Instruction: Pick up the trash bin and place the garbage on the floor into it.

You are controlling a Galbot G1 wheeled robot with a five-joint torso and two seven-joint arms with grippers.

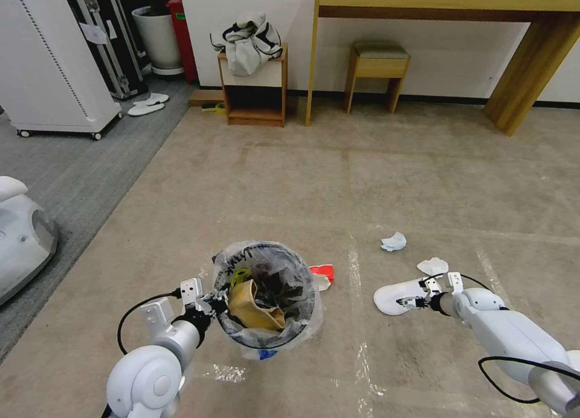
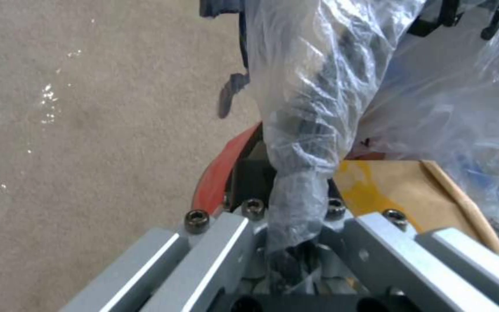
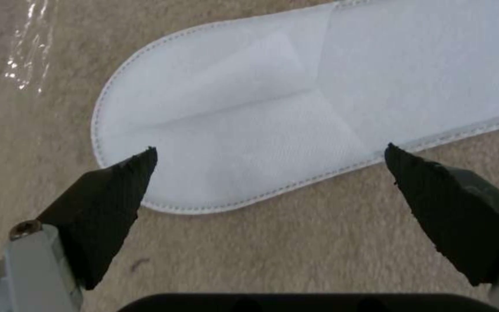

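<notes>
The trash bin [image 1: 311, 312], dark with a crinkled clear liner, is at the centre front of the beige floor [image 1: 254, 182]. My left gripper [image 1: 214, 301] is shut on its near-left rim; the left wrist view shows the dark rim [image 2: 221, 167] and bunched liner pinched in that gripper [image 2: 293, 203]. A crumpled brown paper bag [image 1: 254, 309] lies inside. My right gripper [image 1: 406, 301] hangs open just above a flat white oval piece [image 1: 386, 298], whose rounded end lies just past one pad. Two white tissues [image 1: 393, 241] and a red-and-white wrapper [image 1: 322, 274] lie on the carpet.
A wooden desk [image 1: 525, 73], a stool [image 1: 377, 67] and a small cabinet [image 1: 254, 98] with a bag on it line the far wall. Grey carpet [image 1: 78, 164], a white machine base [image 1: 21, 237] and white slippers [image 1: 148, 104] are to the left.
</notes>
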